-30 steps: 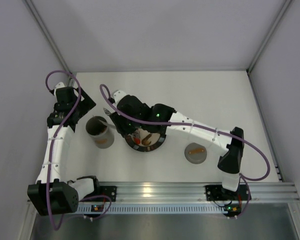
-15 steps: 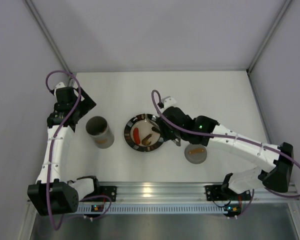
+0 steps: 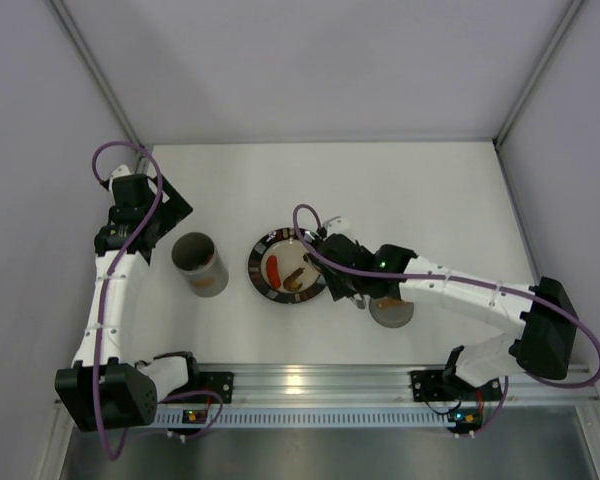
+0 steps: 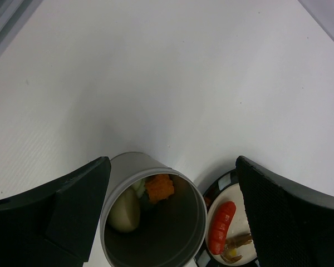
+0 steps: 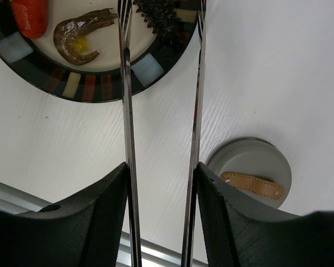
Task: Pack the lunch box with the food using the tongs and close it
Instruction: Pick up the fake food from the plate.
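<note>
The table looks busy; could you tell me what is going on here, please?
The right gripper holds the tongs, their tips reaching over the plate, which carries a red sausage, a brown shrimp and a dark spiky piece. The lunch box stands open left of the plate, with a white lump and an orange piece inside. Its lid lies flat to the plate's right. The left gripper hangs open near the lunch box, holding nothing.
</note>
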`<state>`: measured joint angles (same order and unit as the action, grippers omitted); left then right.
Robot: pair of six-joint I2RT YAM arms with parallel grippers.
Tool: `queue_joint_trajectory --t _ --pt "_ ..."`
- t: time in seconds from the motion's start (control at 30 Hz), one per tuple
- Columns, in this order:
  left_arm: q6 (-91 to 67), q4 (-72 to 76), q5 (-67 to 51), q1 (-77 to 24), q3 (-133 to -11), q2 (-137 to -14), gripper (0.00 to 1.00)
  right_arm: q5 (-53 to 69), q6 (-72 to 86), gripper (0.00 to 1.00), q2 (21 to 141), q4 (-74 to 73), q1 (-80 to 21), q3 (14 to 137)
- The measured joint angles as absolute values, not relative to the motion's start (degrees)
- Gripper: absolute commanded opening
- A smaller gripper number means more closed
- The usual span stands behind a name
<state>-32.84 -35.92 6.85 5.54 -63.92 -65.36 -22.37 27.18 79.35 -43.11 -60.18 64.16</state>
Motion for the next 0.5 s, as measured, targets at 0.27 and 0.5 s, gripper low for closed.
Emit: queue_joint_trajectory --t 0.27,0.5 --pt "-32.8 -35.9 6.9 5.5 -63.9 -65.4 0.99 -21.6 27.0 0.43 82.2 -42.8 -60.2 64.2" --pt "-32.8 -35.9 6.9 5.5 -63.6 -65.4 0.99 -20.9 26.6 0.29 83.0 -42.7 -60.2 64.1"
